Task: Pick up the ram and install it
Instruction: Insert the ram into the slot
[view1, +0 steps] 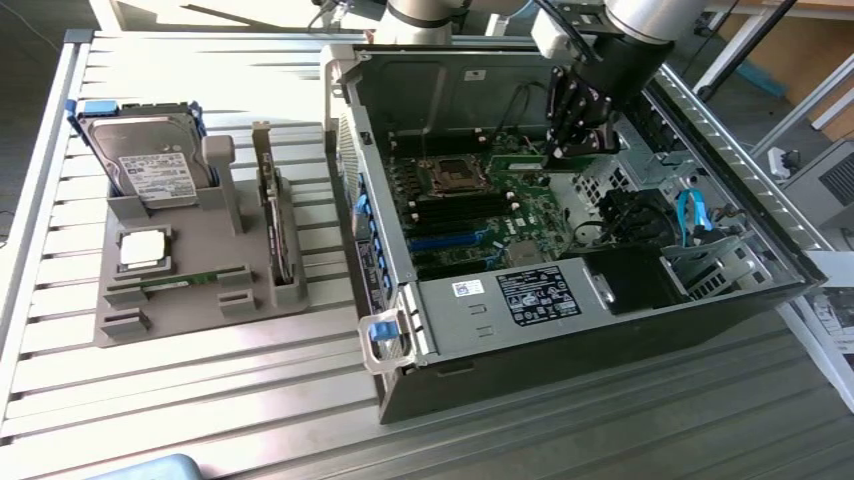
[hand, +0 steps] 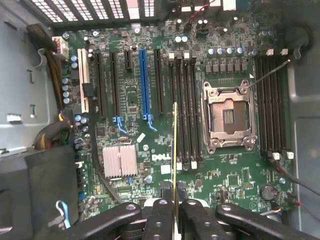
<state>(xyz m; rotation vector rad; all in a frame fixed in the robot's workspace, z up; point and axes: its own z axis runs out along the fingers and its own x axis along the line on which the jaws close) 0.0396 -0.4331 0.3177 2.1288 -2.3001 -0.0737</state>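
Over mobo (hand: 235, 180), pincer (hand: 175, 216) narrow, gripping ram (hand: 174, 150) (edge-on)

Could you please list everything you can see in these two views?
ram: two, green, one edge-on in the gripper above the motherboard's slots, one in the holder
motherboard: one, green, inside the case
socket: one, silver, empty, on the motherboard
case: one, grey-black, open, on the table
holder: one, grey, on the table
hard drive: one, silver with blue rails, upright in the holder
processor: one, silver, flat in the holder
card: one, dark, upright in the holder
table: one, metal slats
gripper: one, black, shut on the ram
arm: one, grey, over the case
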